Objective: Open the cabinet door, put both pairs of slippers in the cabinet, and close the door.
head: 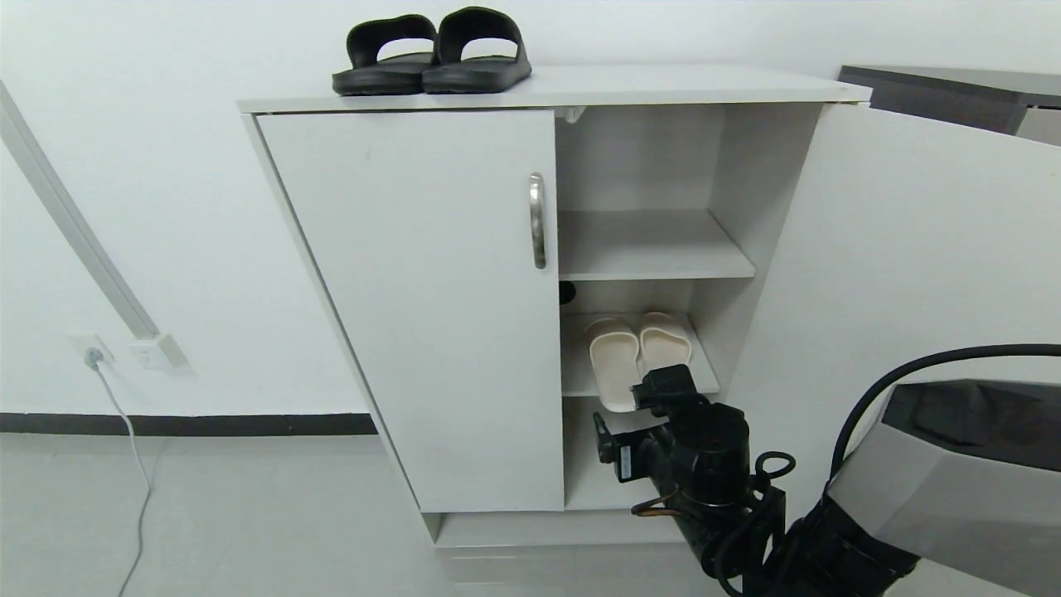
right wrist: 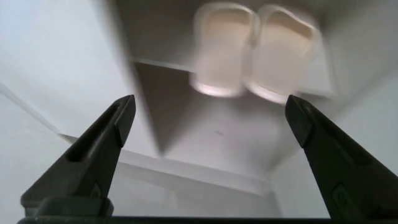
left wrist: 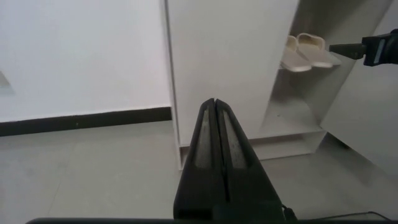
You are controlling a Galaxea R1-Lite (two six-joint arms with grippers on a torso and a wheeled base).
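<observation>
Inside, smooth cream slippers [head: 615, 356] on white cabinet [head: 414, 290] mid shelf — R gripper [right wrist: 209, 102] jaws wide apart, L gripper [left wrist: 215, 102] tight together.

Wall socket [head: 89, 347] with white cable [head: 133, 452] plugged in, well left of the right tool [head: 661, 383]. Slanted trunking [head: 75, 232] above the socket. Black skirting [head: 191, 424] along the wall. Grey unit [head: 953, 87] far up-right.

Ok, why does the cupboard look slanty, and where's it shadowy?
Head view: the tall white wooden cabinet looks slanted, sides narrowing downward, since the camera looks down; its inside is greyer than its front, around the cream rubber slippers. Right wrist view: the right arm's black pincer, open, looks dark against the pale cabinet.
</observation>
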